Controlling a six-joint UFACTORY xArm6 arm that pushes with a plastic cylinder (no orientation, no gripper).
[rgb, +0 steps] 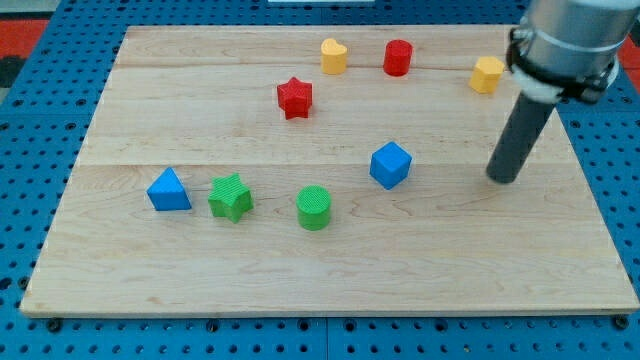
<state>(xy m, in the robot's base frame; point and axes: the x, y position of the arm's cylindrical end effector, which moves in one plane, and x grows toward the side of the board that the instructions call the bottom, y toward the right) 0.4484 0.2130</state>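
Observation:
My tip (504, 179) rests on the wooden board (320, 270) at the view's right, touching no block. Nearest to it is the blue cube (390, 164), a good way to its left. Above it, near the top edge, sits a yellow block (487, 74). A red cylinder (398, 57) and a yellow heart-like block (333, 55) stand at the top middle. The red star (294, 97) lies left of those. Along the lower left run a green cylinder (314, 207), a green star (231, 197) and a blue triangular block (168, 190).
The board lies on a blue pegboard surface (40, 120). The arm's grey body (565, 45) hangs over the board's top right corner.

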